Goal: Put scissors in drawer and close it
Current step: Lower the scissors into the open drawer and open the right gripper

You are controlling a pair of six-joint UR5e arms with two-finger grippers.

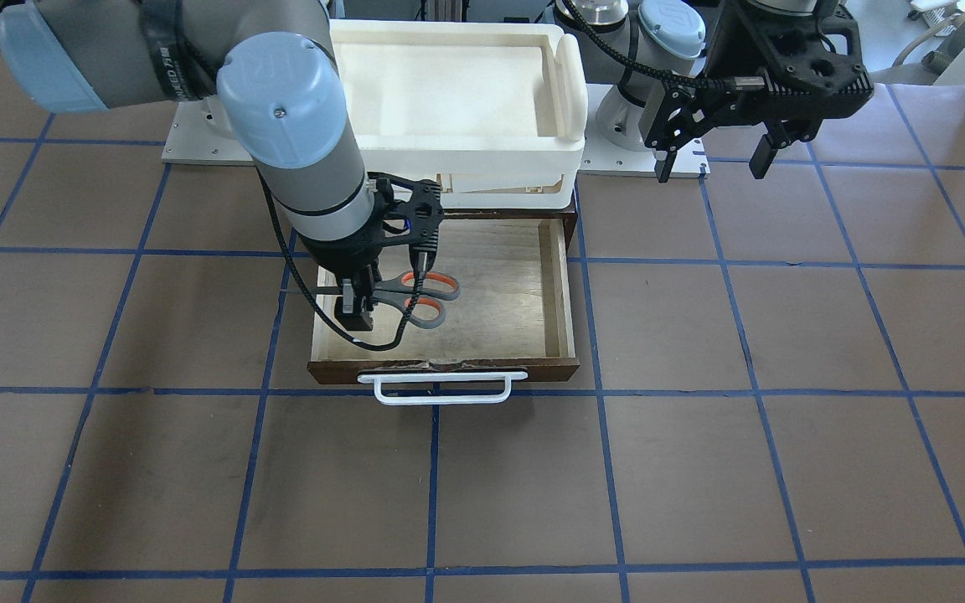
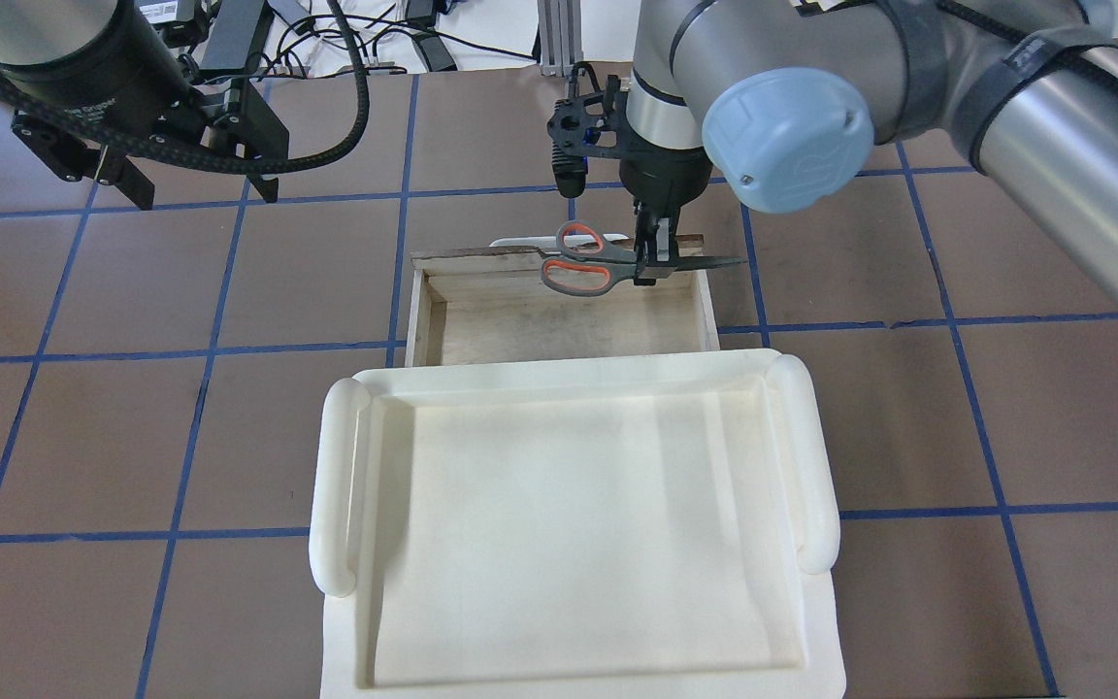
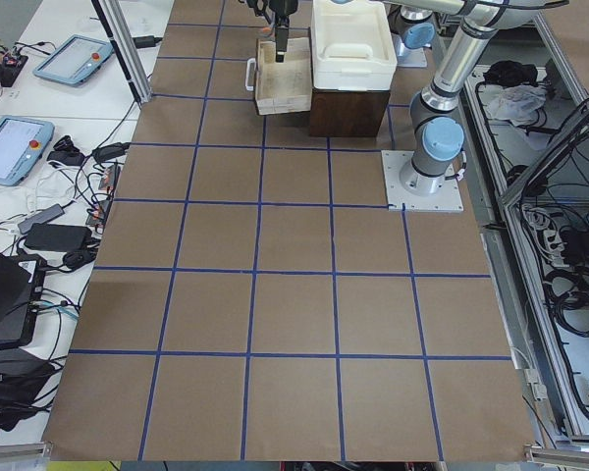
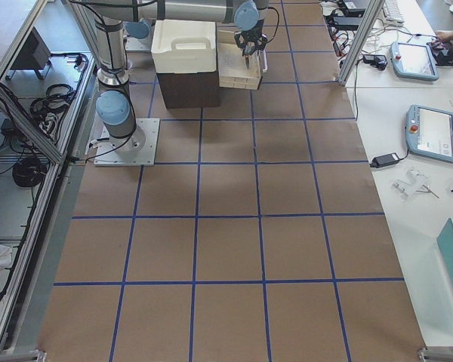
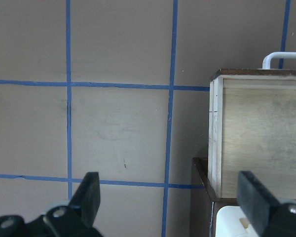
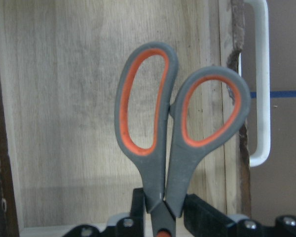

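Note:
The scissors point(image 1: 428, 300), grey handles with orange-red inner loops, hang level over the open drawer point(image 1: 499, 314). My right gripper point(image 1: 357, 314) is shut on them near the pivot. They also show in the overhead view point(image 2: 583, 262) and the right wrist view point(image 6: 177, 128), handles over the pale wood floor point(image 6: 64, 123) near the white bar handle point(image 6: 261, 98). The drawer is pulled out, its dark front and handle point(image 1: 442, 387) facing away from me. My left gripper point(image 1: 713, 167) is open and empty, off to the drawer's side above the table; its wrist view shows the drawer's side wall point(image 5: 261, 138).
A white plastic tray point(image 2: 336, 485) sits on top of the dark cabinet point(image 3: 348, 108) that holds the drawer. The brown table surface has a blue tape grid. A side table with tablets and cables point(image 3: 20, 147) runs along the table edge opposite my arms' bases.

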